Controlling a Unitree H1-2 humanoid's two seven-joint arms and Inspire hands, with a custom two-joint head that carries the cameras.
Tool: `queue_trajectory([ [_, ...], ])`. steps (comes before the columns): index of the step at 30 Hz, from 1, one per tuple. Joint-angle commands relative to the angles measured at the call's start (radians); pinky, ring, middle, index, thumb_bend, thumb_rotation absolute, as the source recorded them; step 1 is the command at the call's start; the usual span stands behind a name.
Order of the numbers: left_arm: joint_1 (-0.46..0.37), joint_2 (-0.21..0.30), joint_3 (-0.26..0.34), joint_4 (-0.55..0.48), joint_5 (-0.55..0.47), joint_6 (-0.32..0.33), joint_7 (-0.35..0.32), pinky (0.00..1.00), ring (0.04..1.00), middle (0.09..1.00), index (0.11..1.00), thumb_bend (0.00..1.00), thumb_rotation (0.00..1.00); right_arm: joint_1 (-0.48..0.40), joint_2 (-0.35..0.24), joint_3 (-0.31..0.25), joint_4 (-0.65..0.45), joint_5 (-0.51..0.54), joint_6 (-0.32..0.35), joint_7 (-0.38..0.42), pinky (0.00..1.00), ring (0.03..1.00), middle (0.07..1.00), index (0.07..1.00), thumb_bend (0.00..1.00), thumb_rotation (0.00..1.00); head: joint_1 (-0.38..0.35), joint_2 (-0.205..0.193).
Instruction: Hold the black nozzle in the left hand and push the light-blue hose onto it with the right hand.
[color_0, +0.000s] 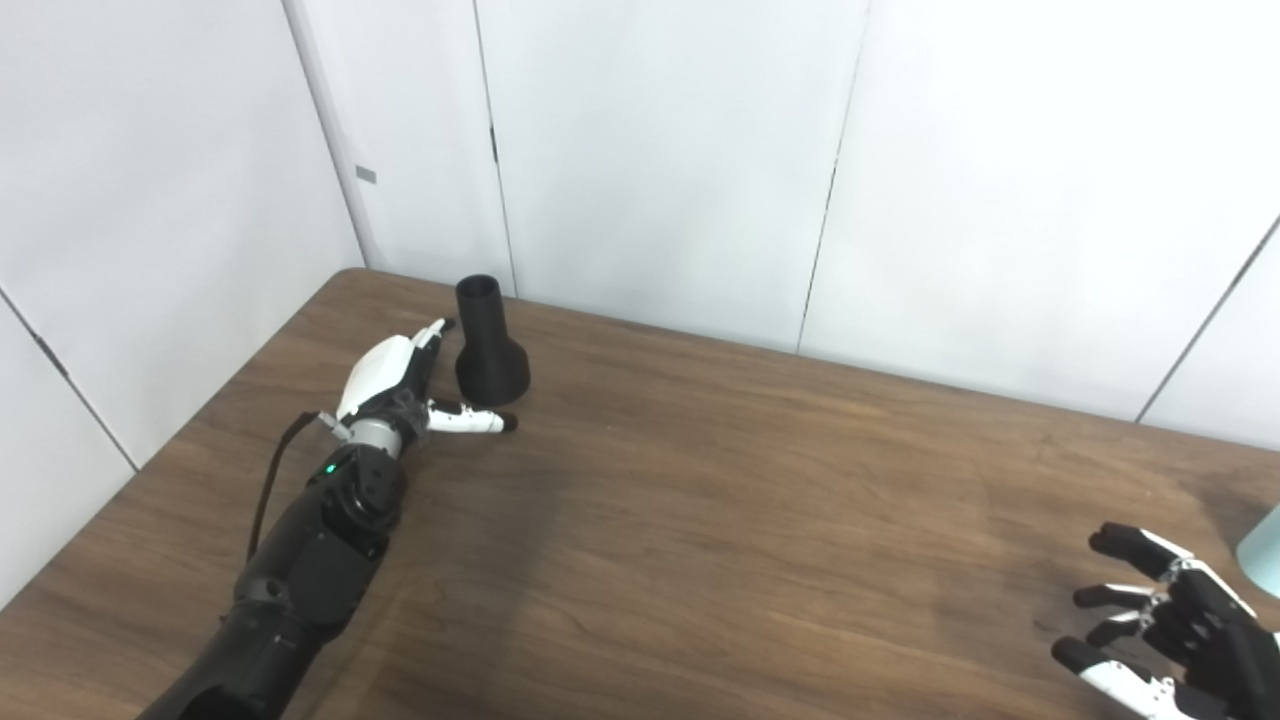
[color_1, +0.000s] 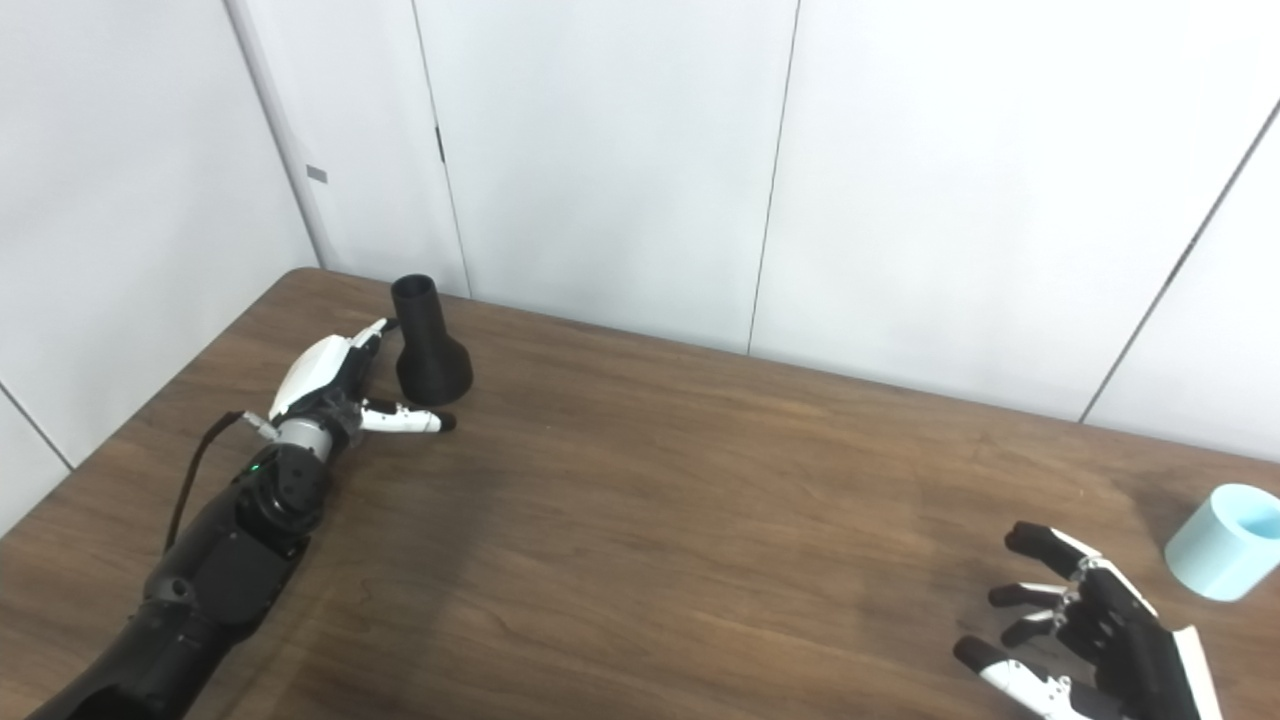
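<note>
Right hand (color_1: 1085, 640) sits nearest at 5 o'clock, fingers spread and empty, with the light-blue hose (color_1: 1224, 541) just beside it at 4 o'clock on the wooden table (color_1: 680, 520), while the left hand (color_1: 335, 385), unclenched, flanks the upright black nozzle (color_1: 428, 345) at 10 o'clock.

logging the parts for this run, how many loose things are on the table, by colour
black: 1, the nozzle, standing upright beside the open left hand
light blue: 1, the hose piece, near the table's right edge, beyond the open right hand
total: 2
</note>
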Motion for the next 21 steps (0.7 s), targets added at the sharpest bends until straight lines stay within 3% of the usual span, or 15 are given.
queue_trajectory([
  [1,-0.021,0.001,0.001,0.000,-0.012,0.012,-0.012,0.99,1.000,0.978,0.971,0.95,0.28,-0.015,-0.011,-0.004,-0.040,-0.005,-0.013,0.000,0.38,0.575,0.767,0.749,0.80,0.23,-0.001,0.002],
  [13,-0.037,-0.019,-0.021,0.005,-0.009,0.011,-0.019,0.92,0.978,0.948,0.928,0.96,0.30,-0.009,-0.005,-0.005,-0.070,-0.015,0.013,-0.005,0.38,0.573,0.774,0.756,0.77,0.20,-0.004,0.011],
  [21,-0.037,-0.026,-0.026,-0.005,-0.014,0.024,-0.023,0.99,0.999,0.963,0.929,0.93,0.29,-0.005,0.002,-0.002,-0.098,-0.039,0.043,-0.012,0.39,0.584,0.776,0.761,0.75,0.17,-0.009,0.017],
])
